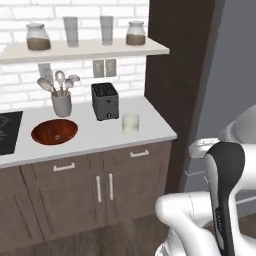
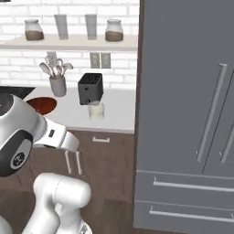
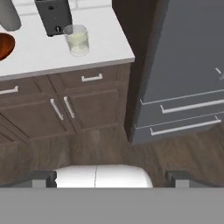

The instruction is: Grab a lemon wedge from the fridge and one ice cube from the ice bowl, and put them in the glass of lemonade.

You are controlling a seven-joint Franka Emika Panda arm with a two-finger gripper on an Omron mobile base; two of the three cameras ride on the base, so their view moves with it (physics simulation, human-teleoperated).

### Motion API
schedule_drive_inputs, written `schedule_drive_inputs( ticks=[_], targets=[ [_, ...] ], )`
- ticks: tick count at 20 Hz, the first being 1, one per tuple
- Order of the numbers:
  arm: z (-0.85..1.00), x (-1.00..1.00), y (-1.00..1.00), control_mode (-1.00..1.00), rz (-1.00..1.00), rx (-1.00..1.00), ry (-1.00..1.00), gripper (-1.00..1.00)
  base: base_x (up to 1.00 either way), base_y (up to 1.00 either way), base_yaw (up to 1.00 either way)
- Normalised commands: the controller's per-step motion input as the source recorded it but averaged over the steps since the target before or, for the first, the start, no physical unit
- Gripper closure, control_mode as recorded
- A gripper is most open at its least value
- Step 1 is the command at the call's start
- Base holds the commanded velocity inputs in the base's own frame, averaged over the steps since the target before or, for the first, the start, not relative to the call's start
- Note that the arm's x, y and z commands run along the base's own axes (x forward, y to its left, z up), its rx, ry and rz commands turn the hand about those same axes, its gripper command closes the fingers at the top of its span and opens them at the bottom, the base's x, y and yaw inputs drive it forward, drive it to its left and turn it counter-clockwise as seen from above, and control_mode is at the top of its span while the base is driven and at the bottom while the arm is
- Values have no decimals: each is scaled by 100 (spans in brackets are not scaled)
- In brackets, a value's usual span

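Left base view: the short clear tumbler of pale yellowish lemonade [image 1: 130, 123] stands on the white bench [image 1: 95, 137], just beside the black toaster [image 1: 105, 101] and near the bench's end. The wide reddish-brown wooden ice bowl [image 1: 54, 132] sits well apart from the toaster, on its other side; any ice cube in it is too small to make out. The arm is folded low in the foreground, away from the bench.

Right base view: the tall matte grey fridge [image 2: 183, 114] stands shut, its two long silver bar handles [image 2: 210, 112] upright and two drawers below. It rises straight past the bench end from the toaster. No lemon wedge can be seen, so I judge it is behind those doors.

Hand view: the hand [image 3: 112, 178] looks down at the floor before the cupboards, fingertips [image 3: 43, 178] set wide with nothing between them. The tumbler sits just in front of the toaster, the fridge drawers off to the far side.

The step in hand looks like reaching the fridge. To do it well, square up to one bar handle, close around its middle, and pull along the door's arc.
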Motion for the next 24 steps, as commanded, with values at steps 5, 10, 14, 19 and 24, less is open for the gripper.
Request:
schedule_drive_inputs(
  ticks=[5,10,14,19,24],
  targets=[
    [0,0,0,100,0,0,0,-100,-16,-100,0],
    [0,0,0,100,0,0,0,-100,0,-100,0],
    [0,0,0,100,0,0,0,-100,-7,-98,0],
    [0,0,0,100,0,0,0,-100,-22,-56,0],
    [0,0,0,100,0,0,0,-100,-32,-1,0]
  ],
)
